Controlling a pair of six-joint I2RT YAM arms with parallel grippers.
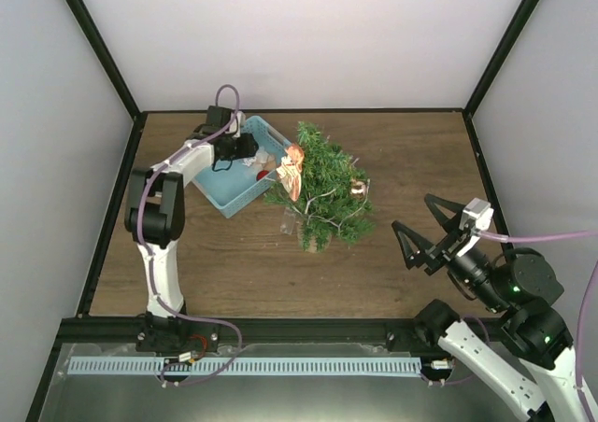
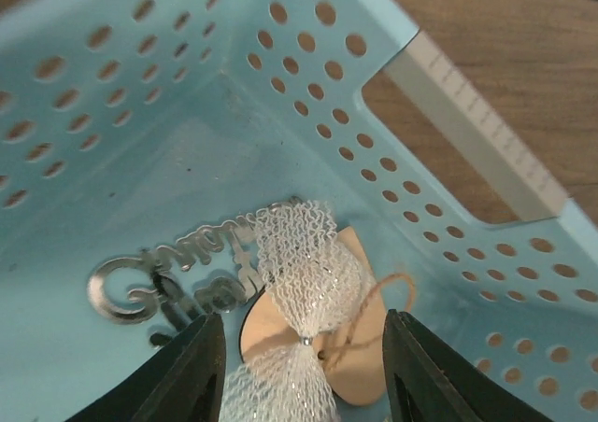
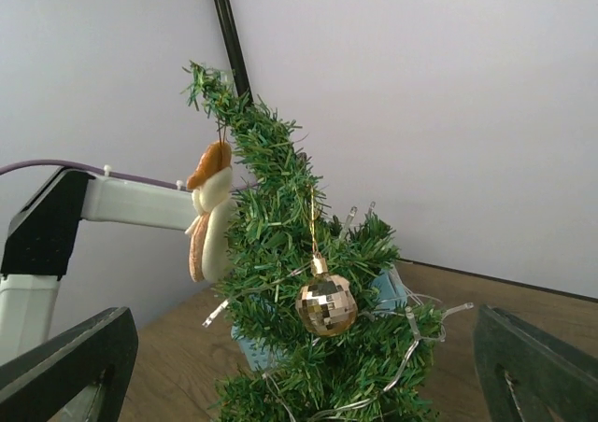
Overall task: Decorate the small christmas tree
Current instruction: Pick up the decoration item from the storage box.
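The small christmas tree stands mid-table, its pot partly hidden by branches. In the right wrist view the tree carries a gold mirror ball, a cream and orange figure near the top, and a string of clear lights. My left gripper is down inside the light-blue basket, open, its fingers either side of a wooden disc with a white mesh bow and twine loop. My right gripper is open and empty, to the right of the tree and facing it.
A silver script ornament lies on the basket floor beside the bow. A red item also lies in the basket. The basket touches the tree's left side. Black frame posts and white walls enclose the table.
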